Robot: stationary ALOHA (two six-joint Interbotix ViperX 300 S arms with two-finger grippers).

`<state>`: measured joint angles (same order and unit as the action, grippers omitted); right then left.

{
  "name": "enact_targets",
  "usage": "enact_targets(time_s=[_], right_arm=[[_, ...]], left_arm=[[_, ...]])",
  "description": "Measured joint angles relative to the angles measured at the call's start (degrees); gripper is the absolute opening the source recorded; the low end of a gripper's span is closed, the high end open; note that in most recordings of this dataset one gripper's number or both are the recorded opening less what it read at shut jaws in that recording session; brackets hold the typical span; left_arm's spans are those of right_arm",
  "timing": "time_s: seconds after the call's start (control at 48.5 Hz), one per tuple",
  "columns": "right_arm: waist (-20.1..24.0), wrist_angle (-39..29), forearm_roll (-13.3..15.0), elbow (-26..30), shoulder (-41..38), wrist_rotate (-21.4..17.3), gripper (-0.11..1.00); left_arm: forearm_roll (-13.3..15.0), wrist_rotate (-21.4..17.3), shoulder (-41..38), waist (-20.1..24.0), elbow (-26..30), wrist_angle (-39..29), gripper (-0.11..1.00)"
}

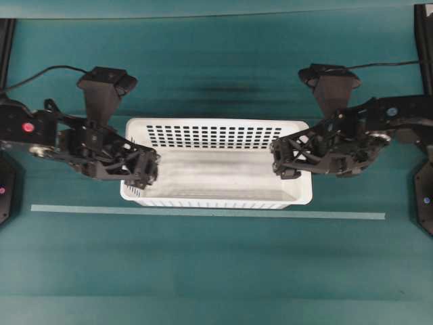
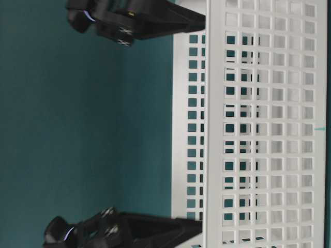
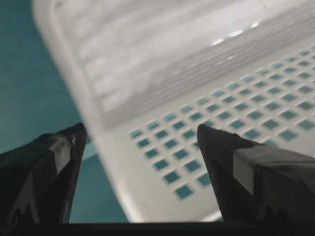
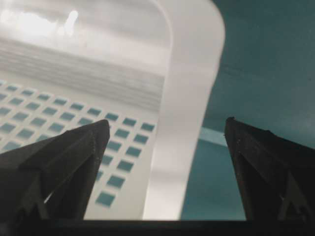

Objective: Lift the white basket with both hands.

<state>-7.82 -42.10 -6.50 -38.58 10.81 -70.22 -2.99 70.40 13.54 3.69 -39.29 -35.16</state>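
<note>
Both grippers straddling the short ends, nothing grabbed yet

The white basket [image 1: 216, 162] sits mid-table on the teal mat, long axis running arm to arm. My left gripper [image 1: 144, 169] and right gripper [image 1: 284, 161] are both wide open, holding nothing. In each wrist view one finger [image 3: 231, 162] is inside the end rim [image 4: 184, 113] and one outside, so I reckon it's drop and close.
</note>
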Motion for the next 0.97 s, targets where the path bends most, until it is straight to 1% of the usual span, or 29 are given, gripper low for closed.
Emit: enact_targets(time_s=[0.103,0.227,0.392,0.454,0.516,0.578,0.722,0.784,0.887,0.97], right_arm=[[-0.4,-1.8,0.8,0.1,2.1,0.9,0.96],[-0.6,-2.3,1.5,0.2,6.2,1.8,0.96],[-0.6,-1.1,3.3,0.2,12.3,3.7,0.96],[-0.4,0.4,4.3,0.1,14.4,5.3,0.96],[-0.4,2.5,5.1,-0.2,16.5,7.4,0.96],[-0.1,4.7,5.3,-0.7,18.5,9.9,0.96],[0.2,10.5,5.4,-1.8,22.2,15.7,0.96],[0.4,12.7,5.4,-2.4,23.7,17.6,0.96],[1.4,16.9,5.6,-3.6,25.8,21.9,0.96],[2.6,20.5,5.7,-4.4,27.5,26.8,0.96]], left_arm=[[0.0,-0.7,2.4,-0.1,0.0,-1.7,0.9],[0.0,-1.0,6.9,-0.1,0.1,-3.6,0.9],[0.0,-1.5,13.7,-0.2,0.0,-4.7,0.9],[0.0,-1.8,16.5,-0.4,0.1,-4.7,0.9],[0.0,-2.5,19.2,-0.4,0.1,-4.6,0.9],[0.0,-3.3,21.8,-0.4,0.0,-4.1,0.9],[0.0,-8.4,28.1,-0.8,-0.6,0.0,0.89],[0.0,-10.5,30.1,-1.3,-0.8,1.5,0.9],[0.0,-14.2,32.5,-2.5,-1.3,2.7,0.89],[0.0,-17.5,33.6,-3.4,-1.6,3.2,0.89]])
